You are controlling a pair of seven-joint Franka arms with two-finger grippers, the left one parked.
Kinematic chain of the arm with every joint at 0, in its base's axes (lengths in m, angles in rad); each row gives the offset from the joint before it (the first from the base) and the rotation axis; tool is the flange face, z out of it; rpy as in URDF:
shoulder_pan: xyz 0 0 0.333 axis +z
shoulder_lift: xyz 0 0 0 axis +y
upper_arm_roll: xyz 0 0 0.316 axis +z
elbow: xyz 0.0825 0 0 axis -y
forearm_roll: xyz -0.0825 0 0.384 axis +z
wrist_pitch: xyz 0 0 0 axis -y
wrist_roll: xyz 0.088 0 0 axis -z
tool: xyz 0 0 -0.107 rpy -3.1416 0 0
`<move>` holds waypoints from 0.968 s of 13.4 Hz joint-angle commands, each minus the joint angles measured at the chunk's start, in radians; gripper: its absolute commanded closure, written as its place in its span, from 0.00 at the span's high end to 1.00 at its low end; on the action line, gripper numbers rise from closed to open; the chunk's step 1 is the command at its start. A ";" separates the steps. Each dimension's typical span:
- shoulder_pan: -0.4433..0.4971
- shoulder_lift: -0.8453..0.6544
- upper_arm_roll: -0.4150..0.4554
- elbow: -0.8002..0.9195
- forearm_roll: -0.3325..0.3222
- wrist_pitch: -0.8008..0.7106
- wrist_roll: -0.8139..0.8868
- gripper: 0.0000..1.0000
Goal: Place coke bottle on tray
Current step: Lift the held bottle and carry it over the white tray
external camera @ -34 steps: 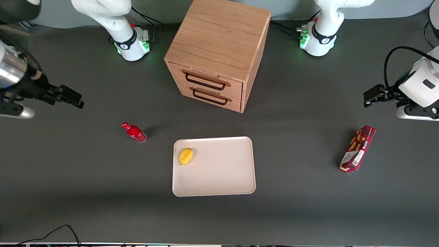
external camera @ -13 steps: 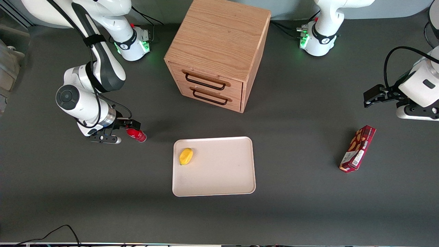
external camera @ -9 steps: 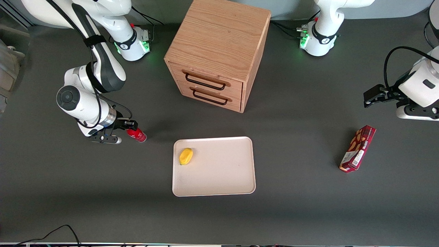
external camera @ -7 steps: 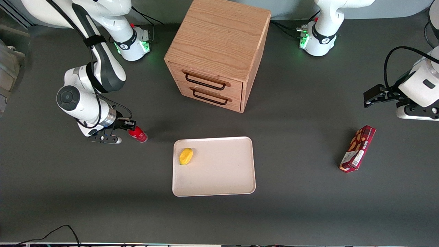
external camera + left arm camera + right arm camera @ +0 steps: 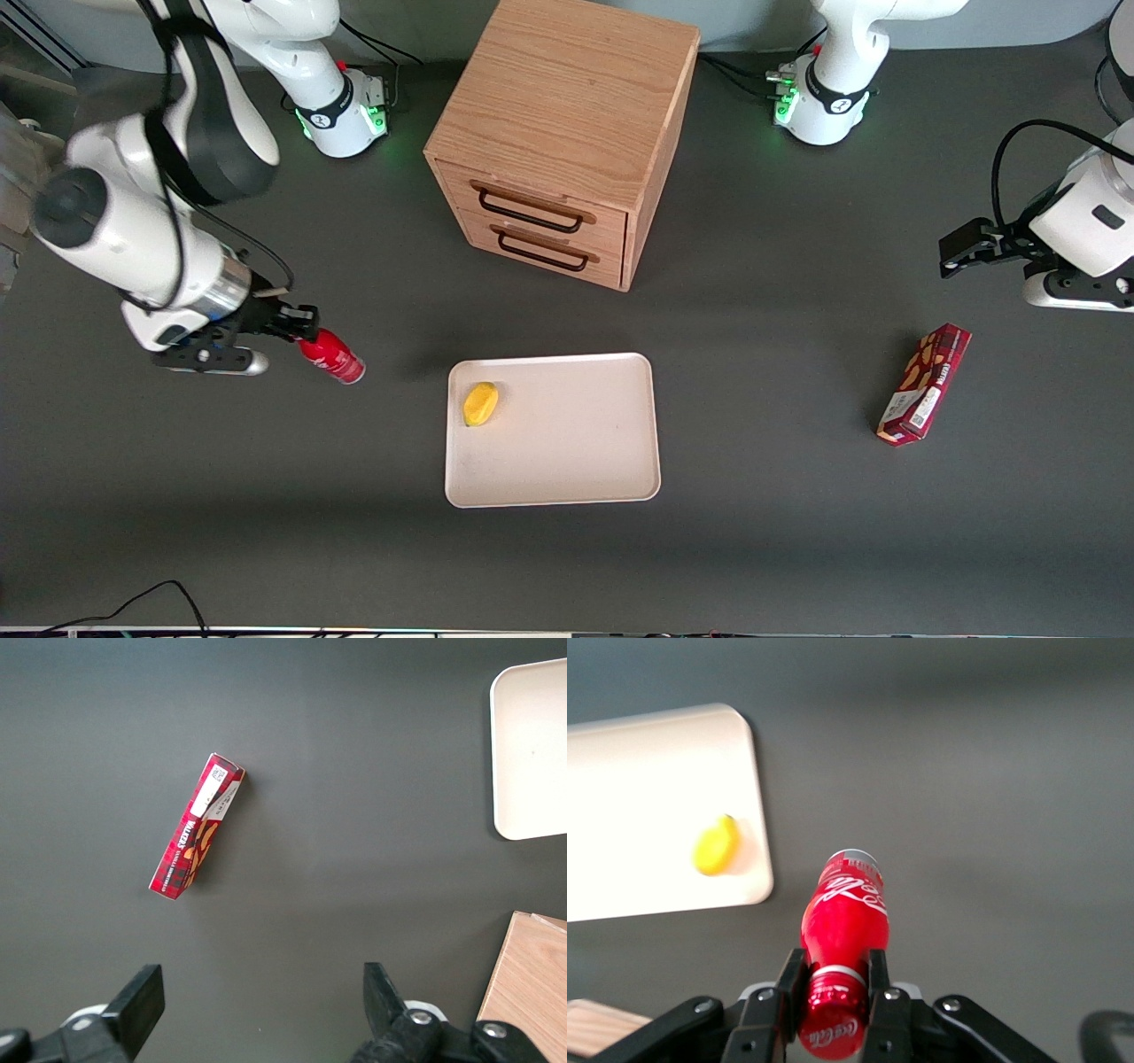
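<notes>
The coke bottle (image 5: 332, 356) (image 5: 842, 921) is small, all red, with white lettering. My right gripper (image 5: 301, 338) (image 5: 834, 979) is shut on its neck just under the cap and holds it off the table, toward the working arm's end. The black fingers (image 5: 790, 985) press the neck from both sides. The cream-white tray (image 5: 576, 443) (image 5: 620, 771) lies flat on the dark table in front of the wooden drawer cabinet, apart from the bottle. A corner of the tray (image 5: 532, 744) also shows in the left wrist view.
A yellow lemon-like fruit (image 5: 480, 403) (image 5: 716, 845) lies on the tray near one corner. The wooden two-drawer cabinet (image 5: 563, 133) stands farther from the front camera than the tray. A dark red snack box (image 5: 923, 383) (image 5: 197, 835) lies toward the parked arm's end.
The gripper reached the standing bottle, shut on its neck, and has now lifted it, carrying it a little toward the working arm's end and up. Nothing else moved.
</notes>
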 commanded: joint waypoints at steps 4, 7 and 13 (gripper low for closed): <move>0.158 0.285 -0.016 0.465 -0.005 -0.174 0.176 0.00; 0.247 0.450 -0.022 0.623 -0.043 -0.162 0.256 0.00; 0.414 0.623 -0.212 0.708 -0.074 -0.062 0.267 0.00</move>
